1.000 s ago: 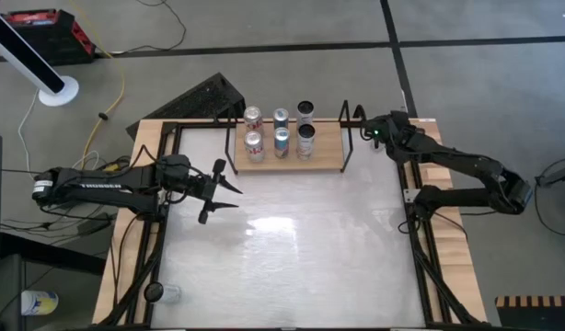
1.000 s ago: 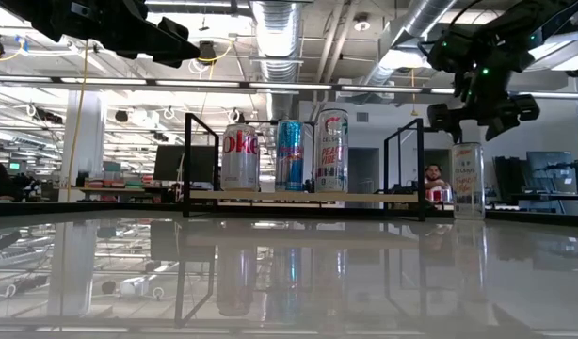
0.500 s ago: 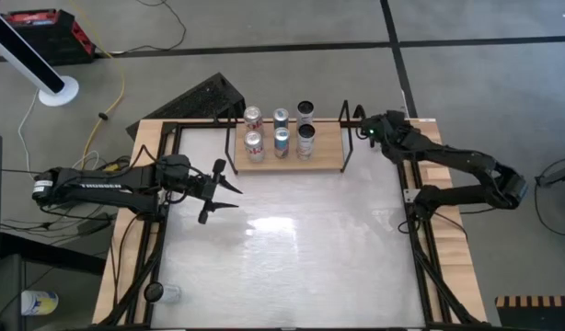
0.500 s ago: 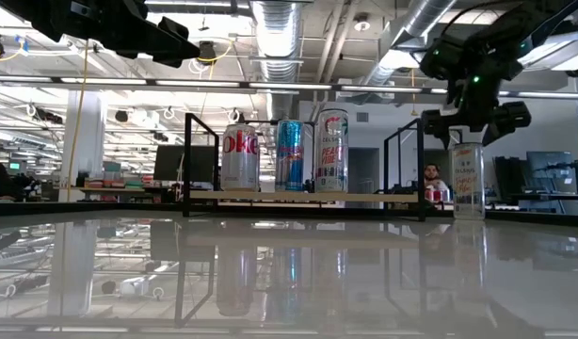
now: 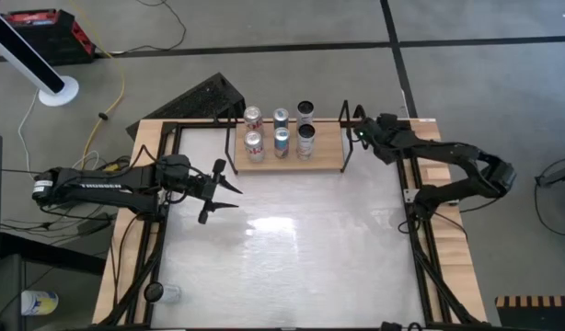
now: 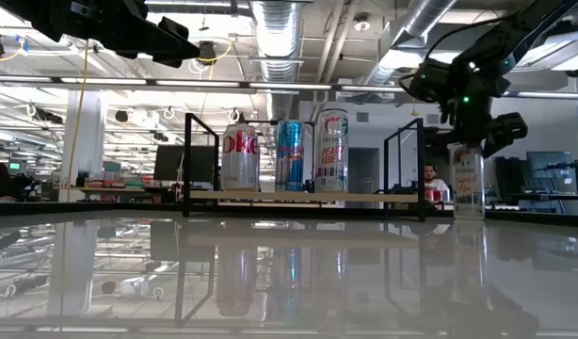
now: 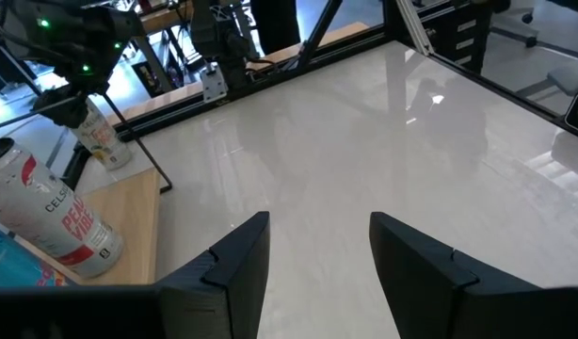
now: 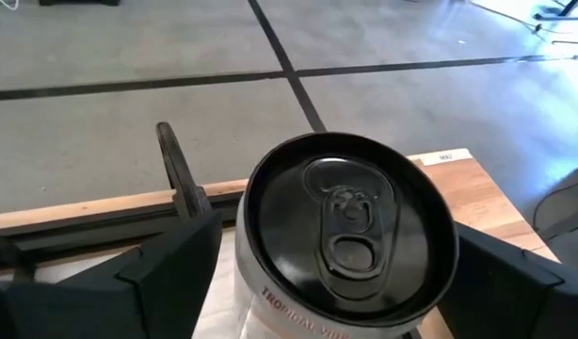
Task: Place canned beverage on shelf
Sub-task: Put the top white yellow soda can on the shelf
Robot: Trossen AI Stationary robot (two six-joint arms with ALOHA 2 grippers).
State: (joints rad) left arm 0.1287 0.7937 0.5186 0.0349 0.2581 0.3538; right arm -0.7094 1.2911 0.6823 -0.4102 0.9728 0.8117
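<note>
The shelf (image 5: 324,154), a light-wood board with black end rails, stands at the table's far edge and carries several upright cans (image 5: 282,138). Just right of it a clear-labelled can with a black top (image 8: 350,226) stands upright on the table (image 6: 467,179). My right gripper (image 6: 470,132) is open and hangs over this can's top, one finger (image 8: 167,273) on each side of it without touching. My left gripper (image 5: 223,188) is open with nothing between its fingers, above the table's left part, near the shelf's left end.
The shelf's right end rail (image 5: 347,138) stands between the lone can and the board. Black frame rails (image 5: 416,230) run along the table's sides. A can (image 5: 163,292) stands at the near left corner. The white tabletop (image 5: 292,248) spreads in front of the shelf.
My right gripper has sunk toward the lone can and shifted a little toward the shelf's right end, so its fingers now straddle the can's top. The can and the shelf have not moved.
</note>
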